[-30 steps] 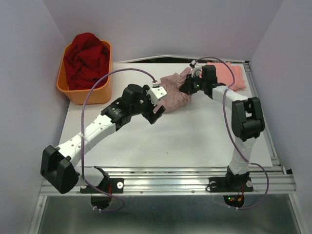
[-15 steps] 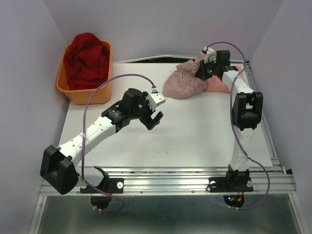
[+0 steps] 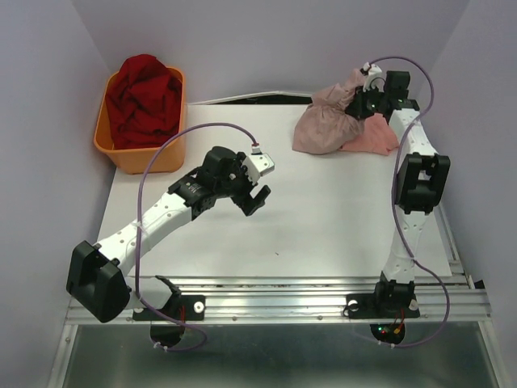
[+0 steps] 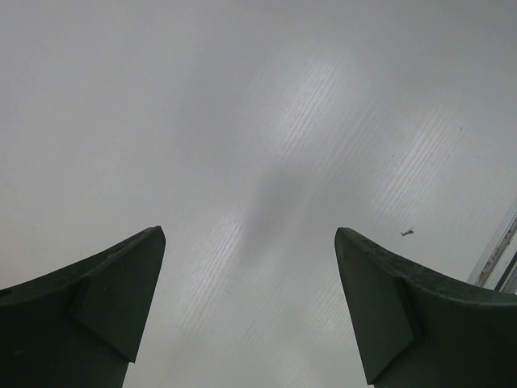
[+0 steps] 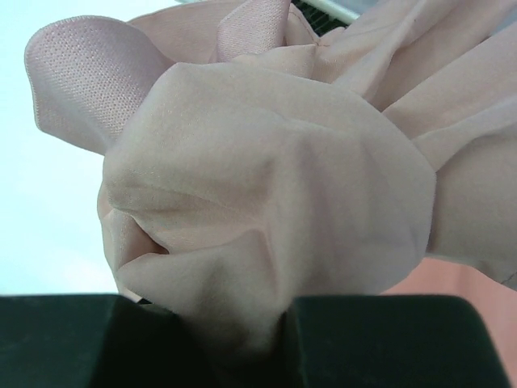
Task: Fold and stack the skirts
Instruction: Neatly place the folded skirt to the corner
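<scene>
Bunched mauve skirt (image 3: 323, 129), white table (image 3: 323, 218), lilac walls (image 3: 48, 121)

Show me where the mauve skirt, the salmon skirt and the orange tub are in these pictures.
mauve skirt (image 3: 321, 129), top external view, middle of the bunched cloth.
salmon skirt (image 3: 376, 139), top external view, its visible flat part.
orange tub (image 3: 121, 155), top external view, its near wall.

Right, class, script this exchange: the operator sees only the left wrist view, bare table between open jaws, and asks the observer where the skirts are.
Observer: The dusty mauve-pink gathered cloth skirt is bunched at the white table's far right, the right jaws shut on it.
Operator: And the other one?
Observer: The salmon-pink cloth skirt lies flat beside it, by the right edge.
Operator: Anything else?
Observer: An orange plastic tub of red cloth, far left corner.
</scene>
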Tool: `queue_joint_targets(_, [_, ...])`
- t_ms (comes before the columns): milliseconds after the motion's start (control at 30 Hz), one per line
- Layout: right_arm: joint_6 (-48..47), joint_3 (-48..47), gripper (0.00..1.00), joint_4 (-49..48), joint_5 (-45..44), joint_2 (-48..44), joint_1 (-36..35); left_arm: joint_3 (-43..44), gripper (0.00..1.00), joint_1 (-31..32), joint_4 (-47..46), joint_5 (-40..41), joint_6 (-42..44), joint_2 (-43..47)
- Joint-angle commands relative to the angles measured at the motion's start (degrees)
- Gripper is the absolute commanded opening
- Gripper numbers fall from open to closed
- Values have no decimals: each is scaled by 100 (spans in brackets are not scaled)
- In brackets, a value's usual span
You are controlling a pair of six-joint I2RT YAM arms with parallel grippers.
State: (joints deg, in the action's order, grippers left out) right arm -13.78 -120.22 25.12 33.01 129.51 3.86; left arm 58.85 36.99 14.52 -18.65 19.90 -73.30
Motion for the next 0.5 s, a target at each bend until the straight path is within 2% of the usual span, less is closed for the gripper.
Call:
queue_joint_targets(0, [24,-633,1,-192,302,30,256,-14,98,-25,-20,-86,67,52])
queue_joint_targets(133, [182,-748,1,-201,398,109,484,4,99,-25,-20,-77,93,-9])
queue_joint_targets(300, [446,-450,1,-227,662,188,853,4,99,-25,-37,-51,119,-70])
queue_joint_targets(467, [745,-353,1,-210,908,644,1037,21,98,-26,-3,-33,146,-141])
